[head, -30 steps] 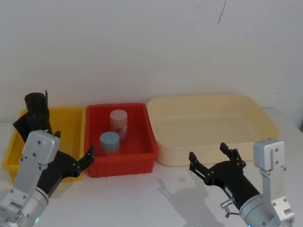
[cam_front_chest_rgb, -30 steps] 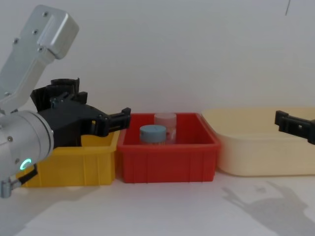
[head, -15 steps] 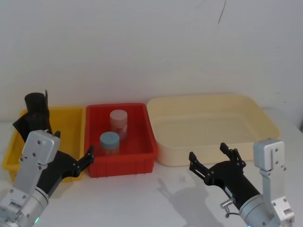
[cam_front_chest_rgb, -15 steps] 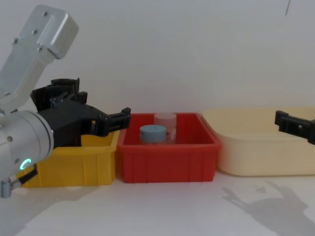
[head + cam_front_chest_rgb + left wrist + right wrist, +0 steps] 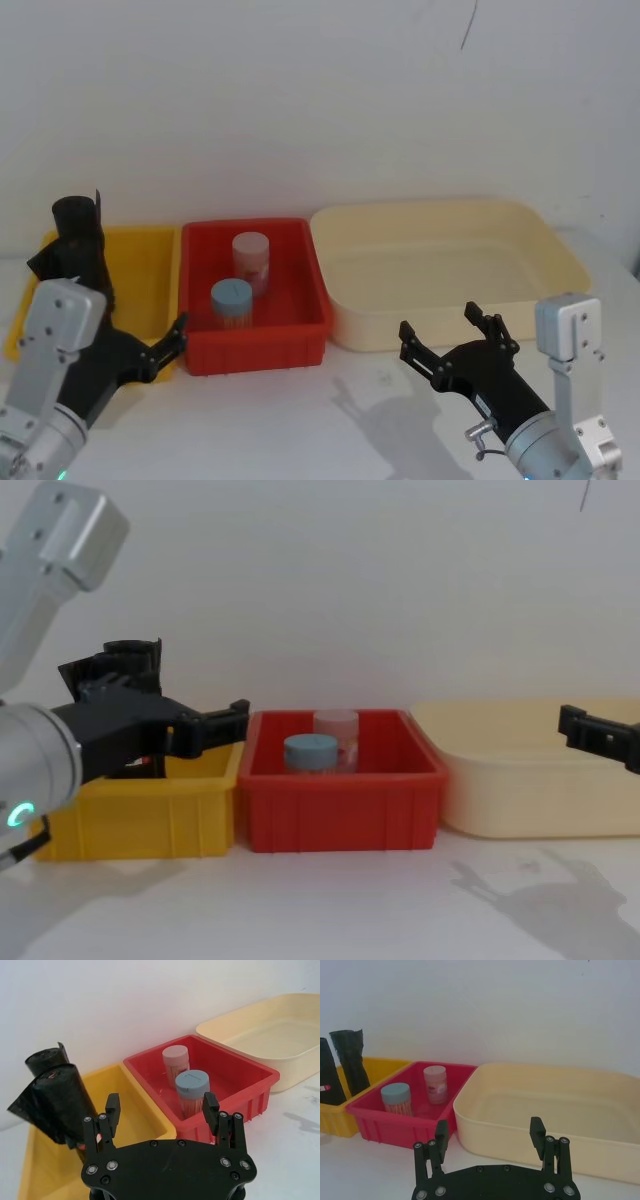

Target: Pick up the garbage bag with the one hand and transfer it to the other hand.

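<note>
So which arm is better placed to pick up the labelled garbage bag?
Left. The left gripper hovers open in front of the yellow bin where the garbage bag stands; the right gripper is open by the cream tub, farther off.

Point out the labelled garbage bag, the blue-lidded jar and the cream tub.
garbage bag [image 5: 57,1102], left wrist view, on its crinkly black body.
blue-lidded jar [image 5: 192,1081], left wrist view, on its lid.
cream tub [image 5: 510,795], chest view, on its front wall.
</note>
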